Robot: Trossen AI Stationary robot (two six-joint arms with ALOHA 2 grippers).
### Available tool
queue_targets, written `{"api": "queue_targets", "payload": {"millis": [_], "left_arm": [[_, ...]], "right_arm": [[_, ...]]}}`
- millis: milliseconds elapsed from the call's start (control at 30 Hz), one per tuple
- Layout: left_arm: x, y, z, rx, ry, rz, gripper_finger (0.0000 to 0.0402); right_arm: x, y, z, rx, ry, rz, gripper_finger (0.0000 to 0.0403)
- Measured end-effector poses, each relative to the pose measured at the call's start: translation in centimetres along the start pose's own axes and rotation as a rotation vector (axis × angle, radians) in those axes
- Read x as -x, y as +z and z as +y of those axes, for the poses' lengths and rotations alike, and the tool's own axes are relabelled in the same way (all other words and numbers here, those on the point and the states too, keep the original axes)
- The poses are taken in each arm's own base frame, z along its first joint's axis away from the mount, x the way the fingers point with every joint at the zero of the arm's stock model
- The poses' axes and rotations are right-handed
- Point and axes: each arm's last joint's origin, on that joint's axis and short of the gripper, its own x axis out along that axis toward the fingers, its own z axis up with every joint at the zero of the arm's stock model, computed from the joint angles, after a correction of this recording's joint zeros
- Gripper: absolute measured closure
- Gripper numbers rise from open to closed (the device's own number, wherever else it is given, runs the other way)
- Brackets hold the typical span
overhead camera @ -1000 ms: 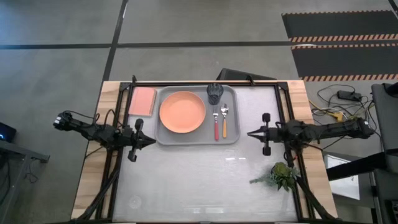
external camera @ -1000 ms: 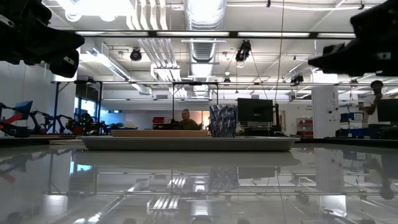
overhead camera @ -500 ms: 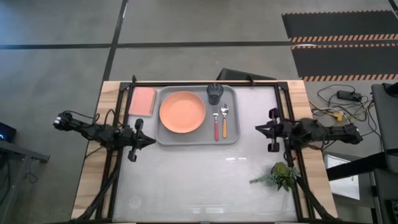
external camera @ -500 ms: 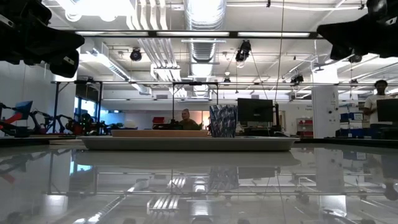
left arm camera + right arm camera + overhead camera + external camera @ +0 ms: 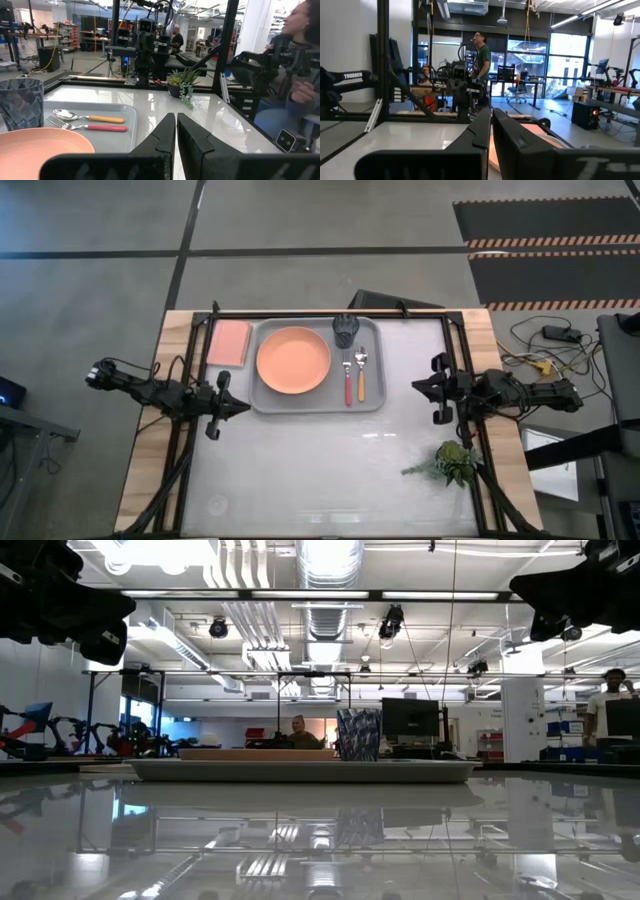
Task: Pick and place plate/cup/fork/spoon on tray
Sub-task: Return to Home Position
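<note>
Tray (image 5: 318,406): lies on far half of surface (image 5: 320,470), loaded.
Plate (image 5: 293,360): sits in left part of tray.
Cup (image 5: 345,330): stands upright at tray's far side, just right of plate.
Fork (image 5: 348,380) and spoon (image 5: 361,377): lie side by side on near side of cup, fork on left, heads pointing far.
Left tool (image 5: 246,407): fingers together, empty; hovers off tray's near left corner.
Right tool (image 5: 416,387): fingers together, empty; hovers right of tray, apart from it.

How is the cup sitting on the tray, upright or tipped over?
Upright. From above, the cup shows its round open mouth on the tray; the low view shows its sides rising straight.
</note>
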Motion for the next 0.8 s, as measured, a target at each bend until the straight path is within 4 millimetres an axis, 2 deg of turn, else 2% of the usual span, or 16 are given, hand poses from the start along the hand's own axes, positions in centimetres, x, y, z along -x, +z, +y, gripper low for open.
{"api": "queue_targets", "payload": {"millis": [800], "left_arm": [[0.0,0.0,0.0,0.0,0.0,0.0,0.0402]], "right_arm": [[-0.27,-0.41,0.06,0.004,0.004,0.044,0.0394]]}}
